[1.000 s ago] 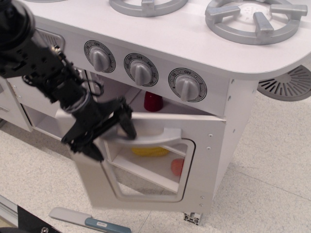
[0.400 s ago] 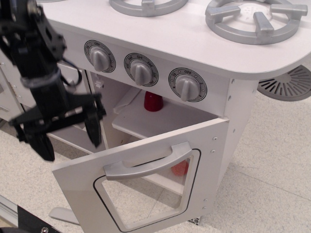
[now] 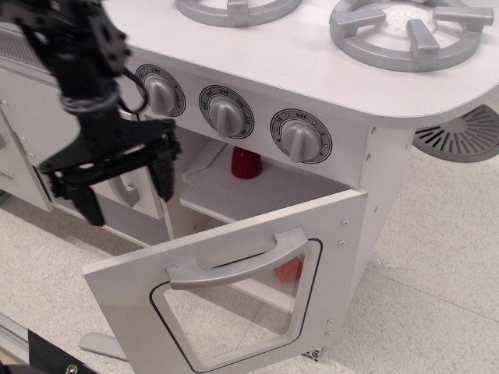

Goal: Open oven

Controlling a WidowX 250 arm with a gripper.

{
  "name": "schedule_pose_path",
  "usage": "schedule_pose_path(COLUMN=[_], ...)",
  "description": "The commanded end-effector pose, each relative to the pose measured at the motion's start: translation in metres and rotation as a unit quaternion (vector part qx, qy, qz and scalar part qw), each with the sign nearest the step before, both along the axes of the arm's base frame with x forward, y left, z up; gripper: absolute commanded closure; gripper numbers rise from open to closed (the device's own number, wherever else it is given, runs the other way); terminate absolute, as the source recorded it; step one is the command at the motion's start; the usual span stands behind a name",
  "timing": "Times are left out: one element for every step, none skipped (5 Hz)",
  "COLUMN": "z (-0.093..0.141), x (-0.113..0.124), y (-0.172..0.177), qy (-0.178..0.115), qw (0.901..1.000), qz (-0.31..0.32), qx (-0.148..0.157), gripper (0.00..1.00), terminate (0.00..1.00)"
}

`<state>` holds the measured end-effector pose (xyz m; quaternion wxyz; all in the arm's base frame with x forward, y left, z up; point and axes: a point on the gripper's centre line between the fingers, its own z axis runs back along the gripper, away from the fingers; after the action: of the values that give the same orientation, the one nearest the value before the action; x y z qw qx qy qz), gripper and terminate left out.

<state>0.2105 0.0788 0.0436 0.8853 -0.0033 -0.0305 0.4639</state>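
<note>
The white toy oven (image 3: 366,156) stands under three grey dials (image 3: 226,113). Its door (image 3: 234,288), with a rounded clear window and a curved grey bar handle (image 3: 234,265), hangs swung wide open toward the front left. Inside, a white shelf (image 3: 257,191) carries a red cup (image 3: 246,162), and an orange-red item (image 3: 290,270) shows through the window. My black gripper (image 3: 129,191) is open and empty. It hangs left of the oven opening, above and clear of the door's free edge, fingers pointing down.
The stove top has grey burner rings (image 3: 409,31). A white cabinet (image 3: 31,132) stands to the left behind my arm. A flat grey-and-blue object (image 3: 97,345) lies on the speckled floor under the door. A grey vent disc (image 3: 464,136) lies at right.
The door swung from slightly ajar to wide open. My gripper moved left and up, away from the door.
</note>
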Motion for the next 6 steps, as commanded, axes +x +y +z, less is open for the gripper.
schedule_pose_path(z=[-0.05, -0.056, -0.06, -0.059, -0.062, -0.064], x=[0.019, 0.0, -0.019, -0.03, -0.031, -0.034], y=[0.011, 0.003, -0.018, -0.046, -0.07, -0.089], qy=[0.018, 0.007, 0.029, 0.029, 0.055, 0.056], qw=[0.999, 0.9997, 0.9993, 0.9991, 0.9955, 0.9929], qz=[0.013, 0.024, -0.007, -0.016, 0.017, 0.04], qx=[0.038, 0.009, -0.021, -0.028, -0.075, -0.097], gripper=[0.0, 0.0, 0.0, 0.0, 0.0, 0.0], terminate=[0.0, 0.0, 0.0, 0.0, 0.0, 0.0])
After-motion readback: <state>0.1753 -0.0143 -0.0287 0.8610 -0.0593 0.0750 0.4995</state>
